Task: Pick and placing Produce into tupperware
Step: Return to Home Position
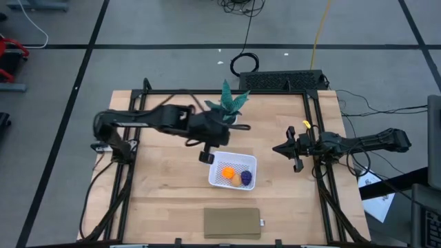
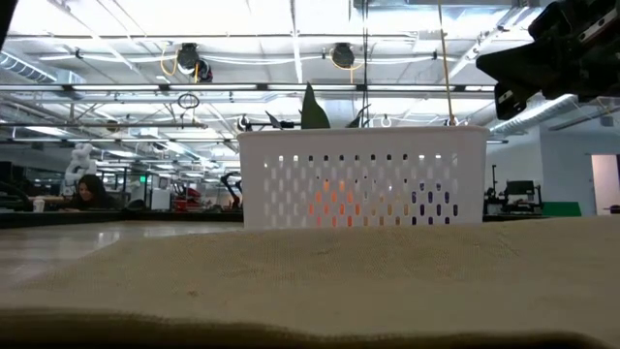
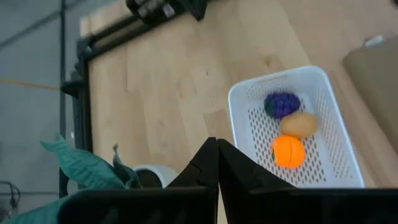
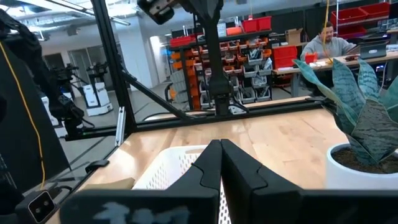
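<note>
A pale wooden worktop is seen from above, edged by dark rails and set on a grey floor. Over it the left gripper is held clenched, its two dark fingers pressed together with nothing between them. Just beside its tip, toward the right arm's side, one tupperware is set down: a shallow white square container with rounded corners and perforated walls and base. Three produce pieces are counted inside it, lying in a close row. They are one bright orange ball nearest the left gripper, one tan-yellow oval in the middle, and one dark purple lump farthest from it. Behind the left gripper one green potted plant is stood. Farther out, past the container, one flat tan-brown pad is laid. On the container's other side the right gripper is kept apart from it, likewise clenched and empty.
</note>
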Available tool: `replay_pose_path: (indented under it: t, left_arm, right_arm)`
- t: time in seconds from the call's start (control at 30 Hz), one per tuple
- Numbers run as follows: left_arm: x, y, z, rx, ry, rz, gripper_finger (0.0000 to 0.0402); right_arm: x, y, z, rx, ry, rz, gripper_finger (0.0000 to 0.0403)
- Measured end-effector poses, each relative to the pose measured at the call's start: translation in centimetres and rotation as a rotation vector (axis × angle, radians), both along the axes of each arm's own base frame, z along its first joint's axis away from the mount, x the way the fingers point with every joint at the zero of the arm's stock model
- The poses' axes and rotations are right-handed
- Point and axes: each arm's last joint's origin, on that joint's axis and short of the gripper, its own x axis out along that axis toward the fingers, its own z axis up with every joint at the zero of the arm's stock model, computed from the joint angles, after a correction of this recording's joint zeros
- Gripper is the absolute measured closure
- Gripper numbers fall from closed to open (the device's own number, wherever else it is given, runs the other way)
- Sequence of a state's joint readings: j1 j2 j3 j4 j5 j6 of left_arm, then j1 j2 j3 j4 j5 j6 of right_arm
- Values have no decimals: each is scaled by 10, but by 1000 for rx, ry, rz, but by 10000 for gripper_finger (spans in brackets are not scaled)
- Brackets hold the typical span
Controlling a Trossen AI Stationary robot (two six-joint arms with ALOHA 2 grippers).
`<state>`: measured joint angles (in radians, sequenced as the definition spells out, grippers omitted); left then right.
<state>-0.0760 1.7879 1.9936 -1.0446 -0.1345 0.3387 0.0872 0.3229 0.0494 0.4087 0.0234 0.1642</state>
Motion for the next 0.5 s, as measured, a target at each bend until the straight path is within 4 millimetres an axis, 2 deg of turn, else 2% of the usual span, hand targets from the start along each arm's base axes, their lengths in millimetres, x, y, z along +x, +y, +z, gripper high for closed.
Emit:
replay_pose_path:
  t: [0.2,0.37,0.5]
  left_arm:
    - [-34,4,2,-18,-127,11,401]
    - [-68,13,-13,-106,-265,30,402]
    - [-85,23,-38,-248,-386,20,402]
  right_arm:
    - [0,0,0,6,-3,4,403]
    - [0,0,0,7,-3,4,403]
    - [0,0,0,4,-3,4,403]
